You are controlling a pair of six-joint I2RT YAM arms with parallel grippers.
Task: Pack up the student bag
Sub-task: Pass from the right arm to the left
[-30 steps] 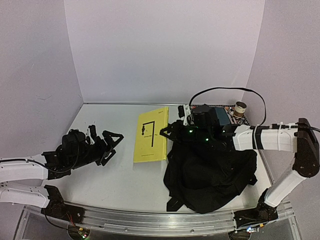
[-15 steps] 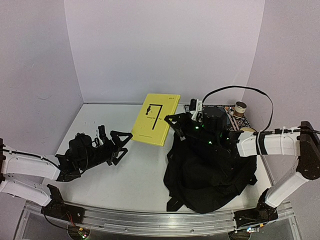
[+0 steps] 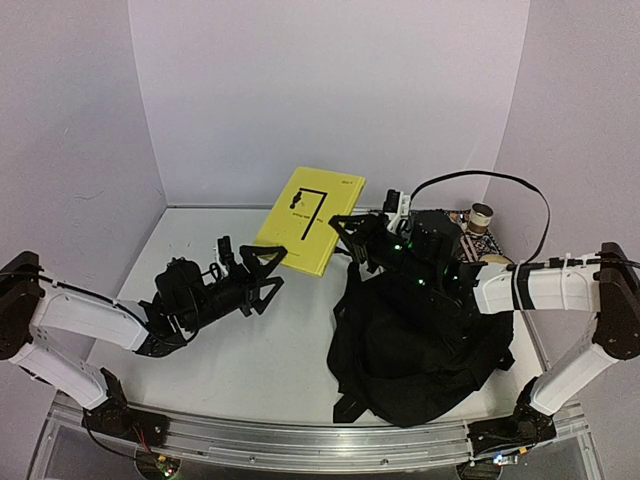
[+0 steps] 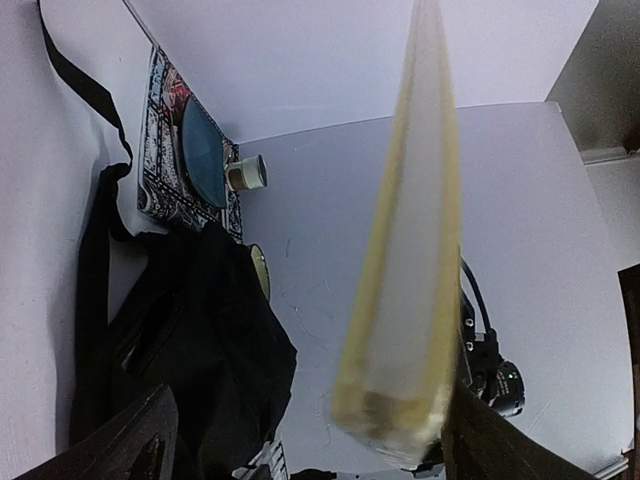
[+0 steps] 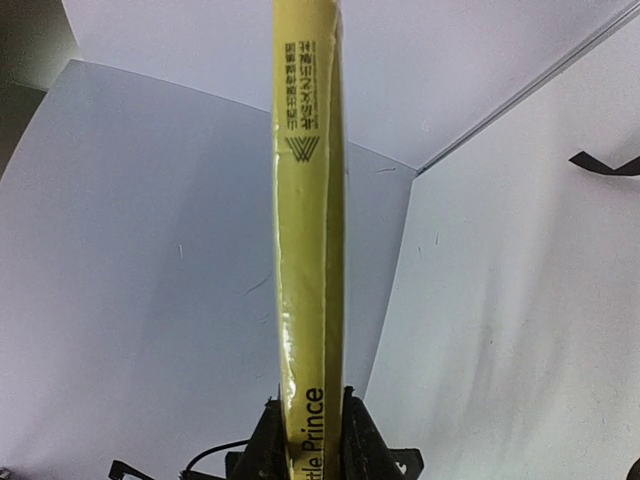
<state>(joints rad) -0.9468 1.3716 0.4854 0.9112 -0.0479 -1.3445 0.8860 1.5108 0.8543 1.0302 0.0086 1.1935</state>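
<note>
Your right claw (image 3: 344, 226) is clenching the lifted yellow book (image 3: 305, 218) beside the student bag (image 3: 420, 350); your left claw (image 3: 274, 268) is gaping open nearby.

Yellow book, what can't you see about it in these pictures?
- Right wrist view: the spine title of the yellow book is cut off by the bottom edge.
- Left wrist view: the book is blurred, too close to the lens.
- Top view: the cover print is too small to read.
</note>
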